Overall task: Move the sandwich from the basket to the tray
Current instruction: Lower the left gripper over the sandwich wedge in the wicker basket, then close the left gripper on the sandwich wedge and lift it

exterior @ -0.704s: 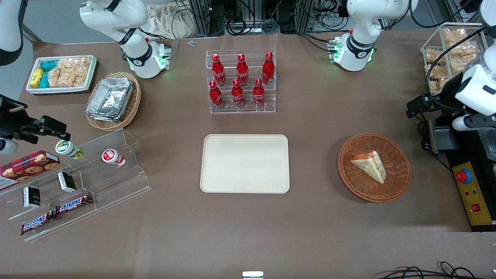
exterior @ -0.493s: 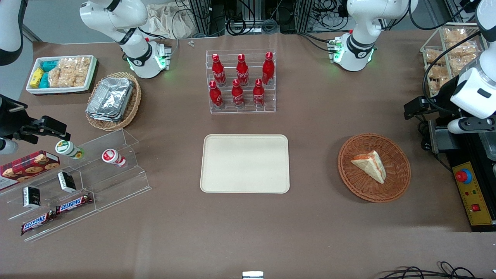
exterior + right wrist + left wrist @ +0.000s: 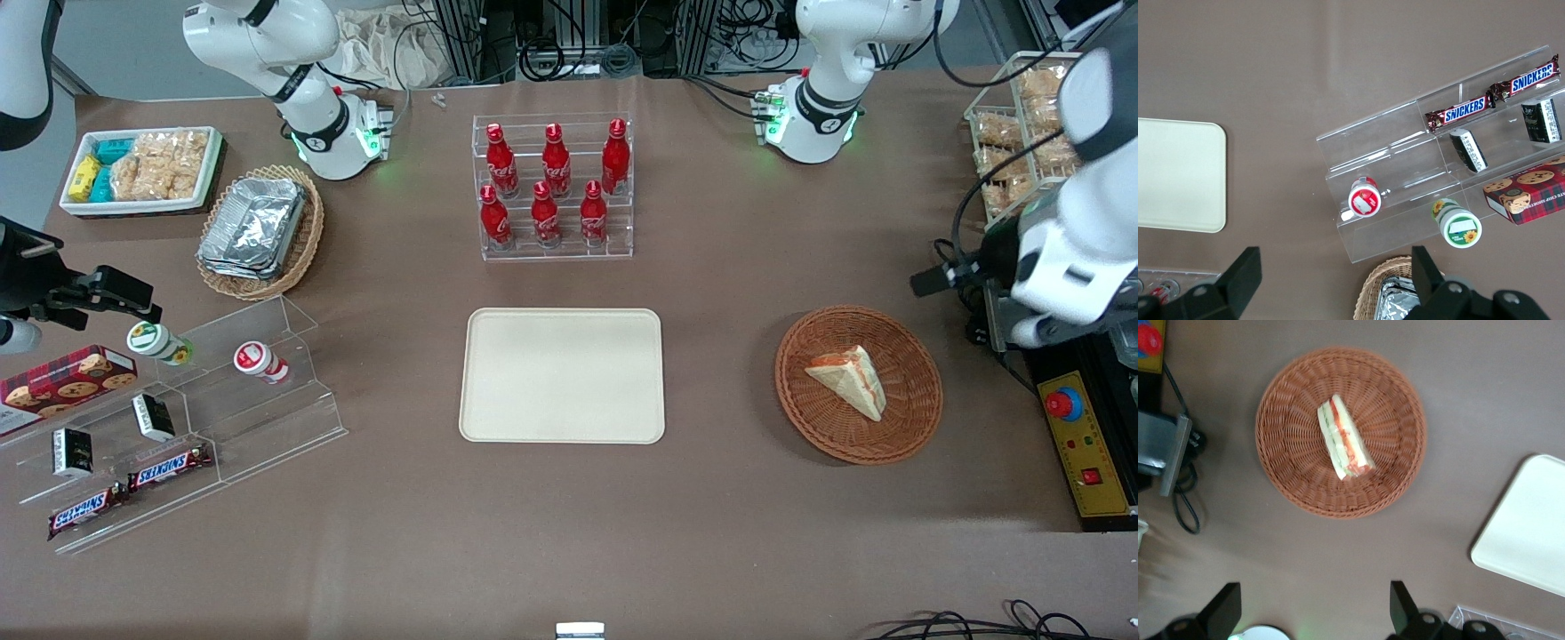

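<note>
Brown table (image 3: 711, 311) | sandwich (image 3: 849, 380) lies in basket (image 3: 907, 427), toward working arm's end | tray (image 3: 562, 375) bare, nearer centre | bottle rack (image 3: 553, 187) farther from camera than tray | gripper (image 3: 1315, 613) spread wide, holding nothing, well above basket, path unobstructed

The left arm reaches in over the working arm's end of the table, its gripper (image 3: 1313, 617) hanging high, fingers (image 3: 1401, 607) spread wide and holding nothing.

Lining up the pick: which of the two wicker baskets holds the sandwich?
The reddish-brown basket below the open gripper holds the sandwich. The tan basket, toward the parked arm's end, holds foil trays.
</note>
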`<state>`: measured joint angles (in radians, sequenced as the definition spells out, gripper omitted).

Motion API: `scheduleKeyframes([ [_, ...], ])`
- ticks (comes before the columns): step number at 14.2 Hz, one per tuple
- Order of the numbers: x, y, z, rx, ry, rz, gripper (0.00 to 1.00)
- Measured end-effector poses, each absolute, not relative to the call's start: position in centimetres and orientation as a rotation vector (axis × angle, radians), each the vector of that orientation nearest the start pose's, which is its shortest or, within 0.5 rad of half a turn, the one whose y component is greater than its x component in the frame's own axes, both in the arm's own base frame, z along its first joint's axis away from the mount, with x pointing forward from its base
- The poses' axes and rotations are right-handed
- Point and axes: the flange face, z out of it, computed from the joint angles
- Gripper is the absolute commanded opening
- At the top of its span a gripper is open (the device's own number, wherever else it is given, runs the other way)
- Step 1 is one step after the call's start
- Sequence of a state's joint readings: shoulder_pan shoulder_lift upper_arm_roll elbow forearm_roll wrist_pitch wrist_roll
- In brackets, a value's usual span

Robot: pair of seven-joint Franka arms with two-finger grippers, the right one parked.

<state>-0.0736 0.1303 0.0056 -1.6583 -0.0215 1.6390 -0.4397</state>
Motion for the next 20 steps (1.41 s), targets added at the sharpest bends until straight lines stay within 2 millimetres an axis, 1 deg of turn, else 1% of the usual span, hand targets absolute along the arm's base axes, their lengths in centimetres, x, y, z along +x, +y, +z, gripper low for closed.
scheduleKeyframes([
  [1, 59.0, -3.8, 48.2, -3.043, -0.655, 0.227, 1.0],
  [3, 59.2, -2.8, 41.4, -3.006, -0.816, 0.192, 1.0],
  [5, 58.9, -2.6, 36.1, -2.954, -0.974, 0.178, 1.0],
  [7, 59.0, -2.9, 32.0, -2.917, -1.078, 0.16, 1.0],
  [10, 59.2, -2.9, 27.3, -2.871, -1.187, 0.148, 0.99],
  [11, 59.2, -2.9, 26.0, -2.866, -1.203, 0.141, 0.85],
  [13, 59.2, -2.9, 24.3, -2.858, -1.215, 0.145, 0.24],
  [14, 59.2, -2.9, 23.8, -2.856, -1.215, 0.149, 0.06],
  [15, 59.2, -3.0, 23.8, -2.856, -1.216, 0.149, 0.0],
  [16, 59.3, -3.0, 24.1, -2.859, -1.217, 0.141, 0.0],
  [17, 59.5, -3.1, 24.8, -2.866, -1.218, 0.123, 0.0],
  [18, 59.8, -3.1, 26.1, -2.875, -1.22, 0.099, 0.0],
  [19, 60.0, -3.2, 28.2, -2.884, -1.212, 0.088, 0.0],
  [20, 60.0, -3.5, 30.8, -2.896, -1.179, 0.102, 0.0],
])
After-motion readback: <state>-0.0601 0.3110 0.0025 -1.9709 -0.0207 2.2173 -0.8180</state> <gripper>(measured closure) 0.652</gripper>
